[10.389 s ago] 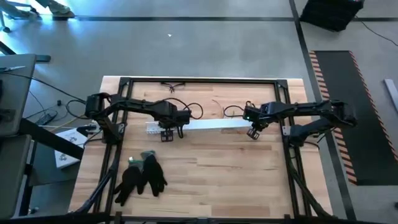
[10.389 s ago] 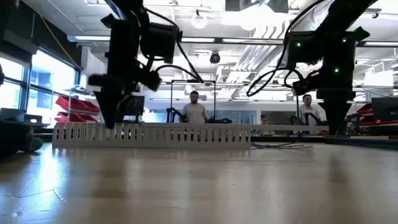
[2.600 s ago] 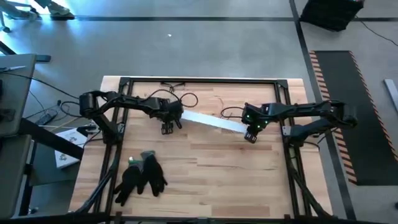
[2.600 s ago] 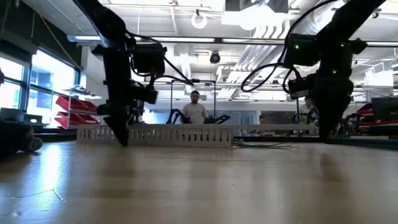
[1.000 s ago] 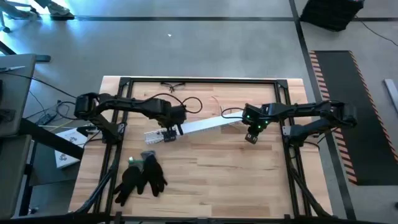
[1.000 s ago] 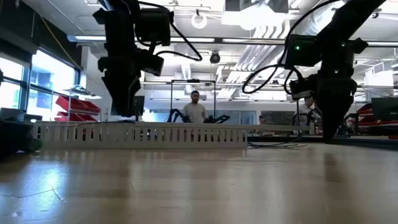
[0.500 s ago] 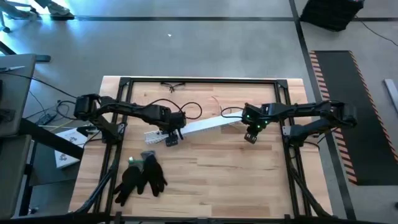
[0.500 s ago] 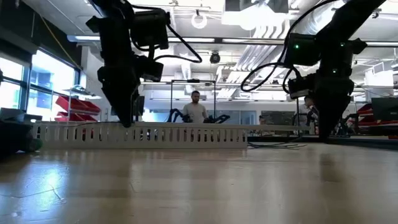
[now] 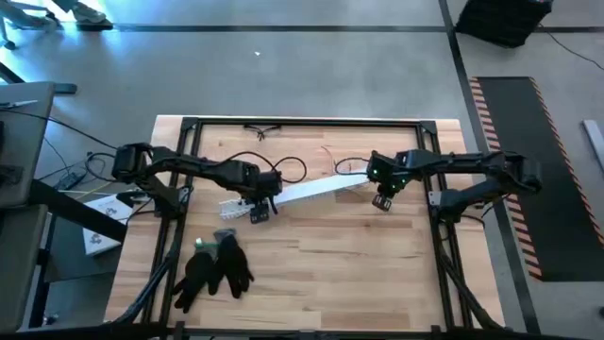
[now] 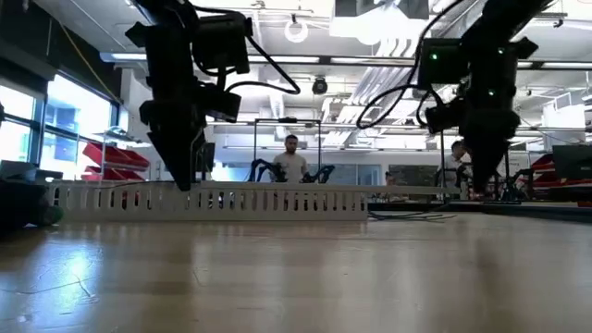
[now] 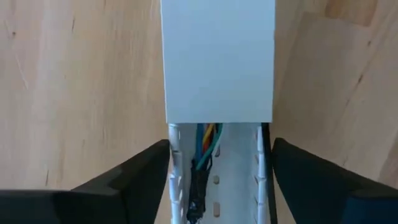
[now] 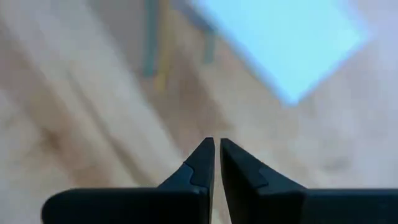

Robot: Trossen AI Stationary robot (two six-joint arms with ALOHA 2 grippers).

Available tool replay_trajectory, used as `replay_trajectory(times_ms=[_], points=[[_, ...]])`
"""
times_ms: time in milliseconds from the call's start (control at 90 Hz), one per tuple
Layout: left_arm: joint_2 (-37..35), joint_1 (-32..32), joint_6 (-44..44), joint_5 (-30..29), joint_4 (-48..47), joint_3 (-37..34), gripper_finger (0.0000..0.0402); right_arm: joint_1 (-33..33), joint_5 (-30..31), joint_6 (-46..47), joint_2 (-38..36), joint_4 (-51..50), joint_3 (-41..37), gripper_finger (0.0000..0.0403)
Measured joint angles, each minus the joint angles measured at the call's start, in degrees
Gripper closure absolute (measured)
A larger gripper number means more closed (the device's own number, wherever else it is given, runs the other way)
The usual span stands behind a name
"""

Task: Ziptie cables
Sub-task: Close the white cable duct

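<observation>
At the lower left of the high view a pair of black gloves (image 9: pixel 215 266) is seen lying on the counter (image 9: pixel 311 274), well apart from the work. Just above them the left tool (image 9: pixel 259 212) is found at the left end of the white slotted channel (image 9: pixel 307 192), which is laid slanting across the middle of the frame. In the left wrist view its fingers (image 11: pixel 134 177) are spread wide, one to each side of the channel, with the channel gripped between them.

The cables (image 11: pixel 206 142) are seen inside that channel, running under its white cover (image 11: pixel 217 59); green, yellow and orange strands are shown where the cover ends. They are judged light, limp and slippery, likely to splay when lifted, so they are best pinched together as one bundle at the uncovered stretch, close to where a tie would go. The channel itself is judged stiff and light, easily pushed askew.

Further right in the high view, the right tool (image 9: pixel 381 201) is held beside the channel's right end. In the right wrist view its fingers (image 12: pixel 200 163) are nearly closed on nothing; the blurred strands beyond them are probably more cables, though this cannot be confirmed.
</observation>
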Motion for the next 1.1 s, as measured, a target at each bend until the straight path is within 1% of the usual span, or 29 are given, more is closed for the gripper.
replay_trajectory(times_ms=[144, 222, 311, 400, 456, 533, 567, 722, 856, 1044, 1100], points=[[0.0, -0.28, 0.32, -0.01, 1.35, -0.5, 0.0154, -5.24, 5.14, 2.98, 0.0, -3.29, 0.38, 0.0392], [0.0, -0.28, 0.5, -0.01, 3.46, -1.86, 0.0154, -8.31, 5.95, 3.61, 0.0, -3.51, -0.2, 0.0392], [0.0, -0.28, 1.47, -0.18, 5.86, -3.83, 0.0154, -10.75, 4.26, 2.47, 0.0, -1.55, -1.15, 0.0392], [0.0, -0.28, 2.97, -1.77, 7.4, -5.11, 0.0154, -11.88, -0.94, 0.61, 0.0, 2.19, -1.81, 0.0392], [-0.01, -0.28, 3.9, -2.66, 8.97, -5.75, 0.0154, -11.96, -4.75, 0.21, 0.02, 5.01, -1.99, 0.0392], [0.0, -0.11, 5.7, -3.07, 9.95, -6.49, 0.0154, -11.39, -7.44, 0.27, 0.02, 7.26, -2.06, 0.0392], [0.03, -0.08, 6.59, -3.68, 10.3, -6.69, 0.0154, -10.88, -7.33, 0.1, 0.04, 8.47, -2.01, 0.0392], [0.07, 0.87, 10.86, -7.14, 10.24, -6.8, 0.0154, -9.13, -4.0, 0.08, 0.04, 6.82, -0.18, 0.0392], [0.07, 2.39, 13.45, -7.37, 10.45, -6.69, 0.0154, -8.13, -3.45, 0.7, 0.04, 4.0, 1.03, 0.0392], [0.07, 3.3, 14.52, -7.15, 11.06, -6.49, 0.0154, -7.69, -3.18, 2.77, 0.0, -2.19, 1.59, 0.0392], [0.07, 3.3, 14.62, -7.13, 11.02, -6.49, 0.0154, -7.72, -2.11, 3.1, 0.0, -3.53, 1.59, 0.0392]])
